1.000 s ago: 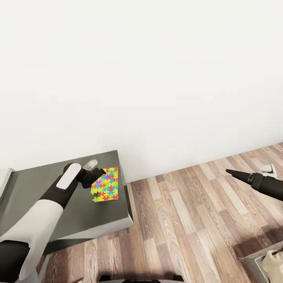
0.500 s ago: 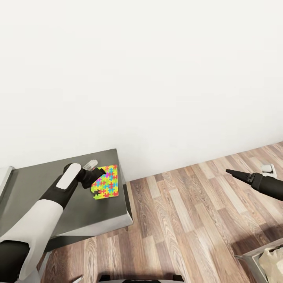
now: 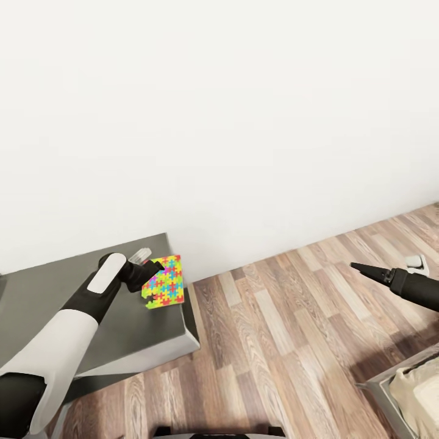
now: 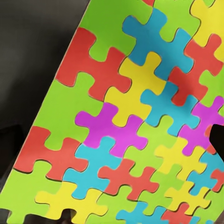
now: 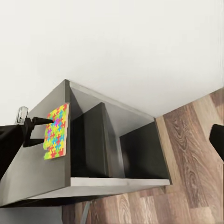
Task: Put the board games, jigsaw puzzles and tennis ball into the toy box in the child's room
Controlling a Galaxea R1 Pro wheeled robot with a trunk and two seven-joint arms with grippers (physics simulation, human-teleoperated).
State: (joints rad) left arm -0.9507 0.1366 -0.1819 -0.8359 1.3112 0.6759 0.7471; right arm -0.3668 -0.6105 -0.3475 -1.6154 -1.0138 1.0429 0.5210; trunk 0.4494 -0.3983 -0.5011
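Left gripper [image 3: 153, 266] closed on jigsaw puzzle [image 3: 163, 282], held tilted just above the table [image 3: 55, 299] near its end; right gripper [image 3: 360, 267] open, empty, well apart over wooden floor [image 3: 274, 341]

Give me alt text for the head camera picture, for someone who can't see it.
The left tool holds a multicoloured jigsaw puzzle over the right end of a dark grey table set against a white wall. The right tool hangs over wood floor, and a corner of the bed shows at lower right.
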